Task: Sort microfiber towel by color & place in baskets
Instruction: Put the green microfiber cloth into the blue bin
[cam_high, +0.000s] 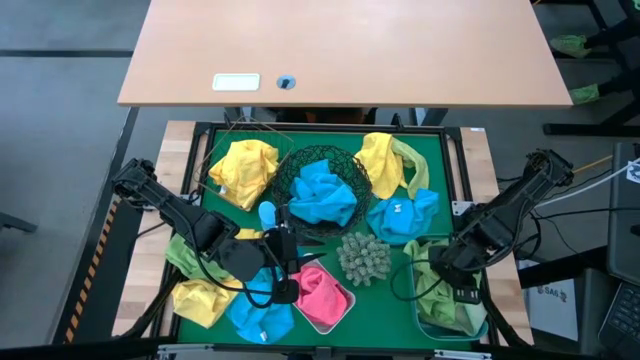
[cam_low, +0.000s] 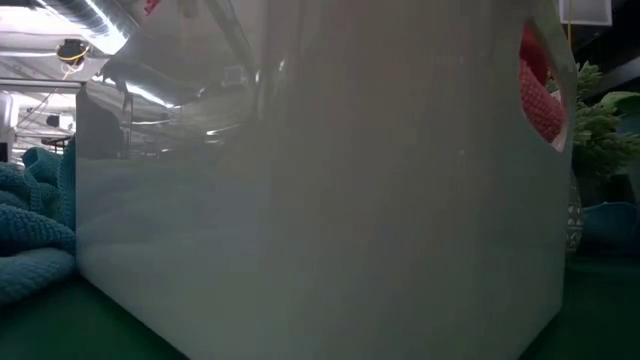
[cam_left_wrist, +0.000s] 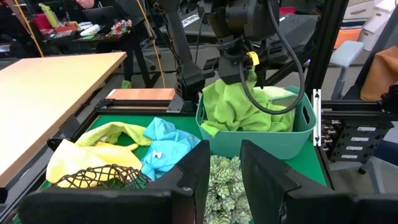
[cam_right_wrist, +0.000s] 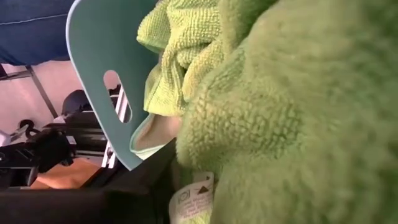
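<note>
My right gripper (cam_high: 455, 285) is over the translucent blue tub (cam_high: 428, 318) at the near right, part open around a lime green towel (cam_left_wrist: 239, 109) that bulges out of the tub. My left gripper (cam_left_wrist: 227, 180) hangs open above the white tub (cam_high: 345, 300), which holds a pink towel (cam_high: 322, 298); nothing is between its fingers. A blue towel (cam_high: 322, 192) lies in the round black mesh bowl (cam_high: 355, 165). Loose yellow (cam_high: 243, 170), blue (cam_high: 400, 215) and lime green (cam_high: 180, 255) towels lie on the green mat. My right gripper comes at the lime green towel from above, slanting down. The cloth rises in a bunched peak (cam_left_wrist: 249, 87) to the fingers, which it hides; how many layers are held I cannot tell. The towel's lower part (cam_left_wrist: 249, 118) rests in the tub on other green cloth.
A spiky grey-green potted plant sits between the two tubs. A small blue bottle (cam_high: 267, 213) stands beside the mesh bowl. More yellow (cam_high: 200, 300) and blue (cam_high: 262, 315) towels lie at the near left. A wooden desk (cam_high: 340, 50) stands beyond the far edge.
</note>
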